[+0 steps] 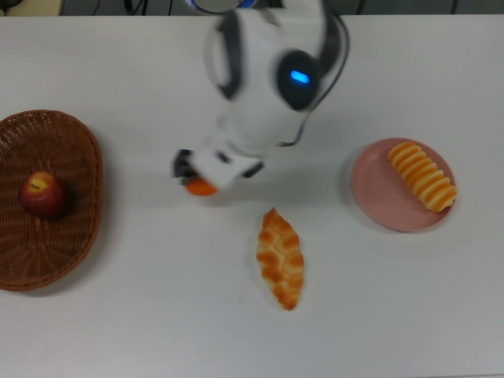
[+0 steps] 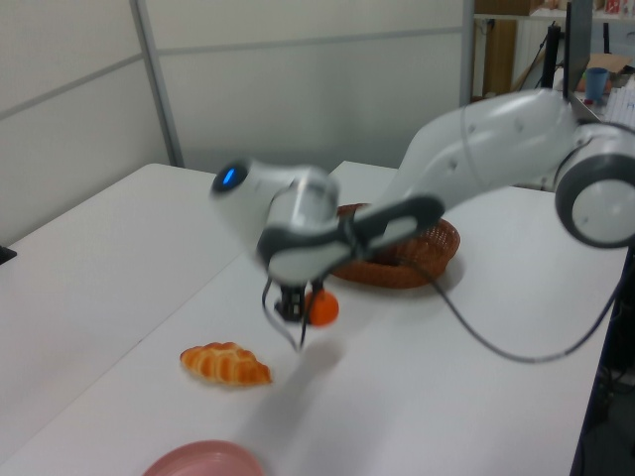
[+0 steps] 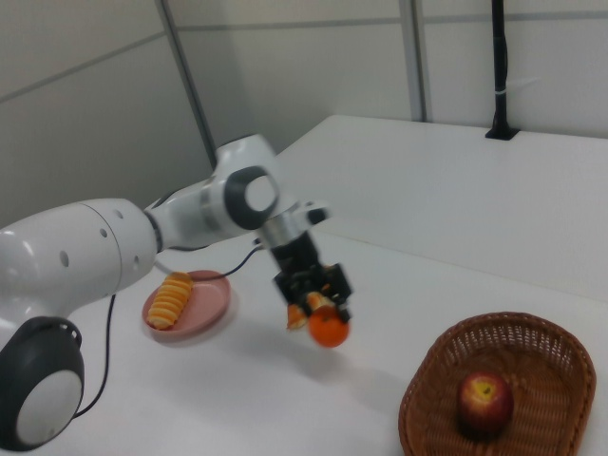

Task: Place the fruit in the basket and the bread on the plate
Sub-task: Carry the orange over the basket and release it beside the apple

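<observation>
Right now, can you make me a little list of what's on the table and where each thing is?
mandarin: held in the tool, lifted off the table
apple: inside the basket
basket: at the top view's left edge
striped roll: on the pink plate
plate: at the top view's right
braided pastry: lying on the bare table, between basket and plate
left to do: mandarin into basket, pastry onto plate

- I'm seeing the apple [image 1: 42, 194] sitting in the basket [image 1: 75, 142] at the top view's left.
- The roll [image 1: 422, 176] is lying on the plate [image 1: 378, 197] at the top view's right.
- The pastry [image 1: 280, 257] is lying on the bench [image 1: 157, 315] between them.
</observation>
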